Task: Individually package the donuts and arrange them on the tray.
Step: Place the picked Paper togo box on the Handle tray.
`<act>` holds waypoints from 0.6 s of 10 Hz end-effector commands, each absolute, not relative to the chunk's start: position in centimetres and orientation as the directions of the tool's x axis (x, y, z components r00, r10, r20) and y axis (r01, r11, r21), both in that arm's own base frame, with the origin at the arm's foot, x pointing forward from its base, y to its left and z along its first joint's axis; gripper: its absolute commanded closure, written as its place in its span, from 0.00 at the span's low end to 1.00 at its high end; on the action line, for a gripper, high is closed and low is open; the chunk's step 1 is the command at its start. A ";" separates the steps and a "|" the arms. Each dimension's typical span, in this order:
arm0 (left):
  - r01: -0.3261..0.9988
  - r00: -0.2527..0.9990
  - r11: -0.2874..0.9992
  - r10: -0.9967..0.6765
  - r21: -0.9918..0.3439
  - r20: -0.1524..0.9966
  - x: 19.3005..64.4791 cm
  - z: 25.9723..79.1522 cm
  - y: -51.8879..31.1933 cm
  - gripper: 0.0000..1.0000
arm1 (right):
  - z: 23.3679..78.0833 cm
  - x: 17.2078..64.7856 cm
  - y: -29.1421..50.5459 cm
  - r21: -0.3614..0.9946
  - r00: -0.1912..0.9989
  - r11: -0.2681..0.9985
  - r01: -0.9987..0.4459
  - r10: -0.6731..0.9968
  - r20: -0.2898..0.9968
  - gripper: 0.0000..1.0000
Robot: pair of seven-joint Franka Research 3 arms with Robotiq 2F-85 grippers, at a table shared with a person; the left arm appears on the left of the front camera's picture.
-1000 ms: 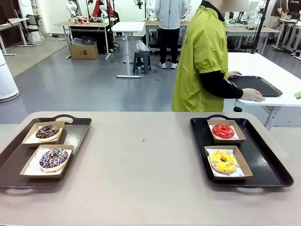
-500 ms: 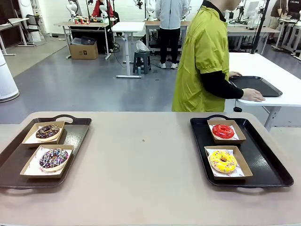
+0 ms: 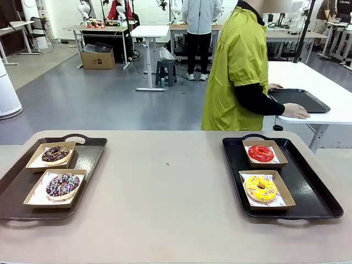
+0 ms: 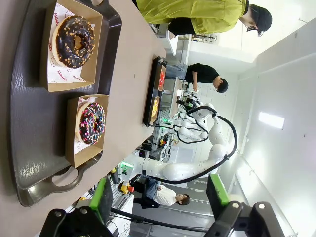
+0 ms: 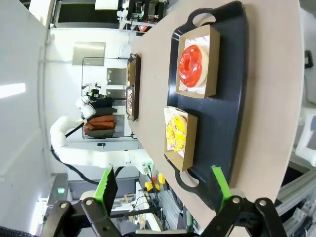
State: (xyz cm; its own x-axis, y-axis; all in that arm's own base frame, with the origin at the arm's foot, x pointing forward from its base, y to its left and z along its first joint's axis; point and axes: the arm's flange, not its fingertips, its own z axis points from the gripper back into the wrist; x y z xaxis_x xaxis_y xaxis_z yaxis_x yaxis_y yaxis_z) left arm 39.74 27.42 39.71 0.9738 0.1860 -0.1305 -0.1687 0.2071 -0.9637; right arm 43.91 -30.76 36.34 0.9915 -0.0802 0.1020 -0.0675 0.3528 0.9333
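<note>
On the table, each of the donuts lies in its own open brown paper box. The dark chocolate donut (image 3: 56, 154) (image 4: 75, 41) and the chocolate donut with coloured sprinkles (image 3: 62, 185) (image 4: 91, 123) rest on the left tray (image 3: 91, 157) (image 4: 34, 123). The red donut (image 3: 260, 153) (image 5: 191, 65) and the yellow donut (image 3: 260, 188) (image 5: 176, 129) rest on the right tray (image 3: 313, 190) (image 5: 227, 108). My left gripper (image 4: 160, 195) hangs open off to the side of the left tray, holding nothing. My right gripper (image 5: 164, 186) is open off to the side of the right tray, also holding nothing.
A person in a yellow-green jacket (image 3: 234, 66) stands beyond the far edge, turned to a white side table with one hand (image 3: 297, 111) beside another black tray (image 3: 300, 99). The beige tabletop (image 3: 170, 187) between the two trays is bare.
The person's upper body has shifted slightly. The donuts, boxes and trays lie as before.
</note>
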 end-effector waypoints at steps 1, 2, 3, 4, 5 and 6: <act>-0.166 0.973 0.206 0.192 -0.964 -0.127 39.4 39.9 27.3 0.00 | 36.0 43.8 -30.6 0.934 0.995 0.355 -0.024 -0.083 0.057 0.03; -0.166 0.973 0.206 0.192 -0.964 -0.127 39.4 39.9 27.3 0.00 | 36.0 43.8 -30.6 0.934 0.995 0.355 -0.024 -0.083 0.057 0.03; -0.166 0.973 0.206 0.192 -0.964 -0.127 39.4 39.9 27.3 0.00 | 36.0 43.8 -30.6 0.934 0.995 0.355 -0.024 -0.083 0.057 0.03; -0.166 0.973 0.206 0.192 -0.964 -0.127 39.4 39.9 27.3 0.00 | 36.0 43.8 -30.6 0.934 0.995 0.355 -0.024 -0.083 0.057 0.03; -0.166 0.973 0.206 0.192 -0.964 -0.127 39.4 39.9 27.3 0.00 | 36.0 43.8 -30.6 0.934 0.995 0.355 -0.024 -0.083 0.057 0.03; -0.166 0.973 0.206 0.192 -0.964 -0.127 39.4 39.9 27.3 0.00 | 36.0 43.8 -30.6 0.934 0.995 0.355 -0.024 -0.083 0.057 0.03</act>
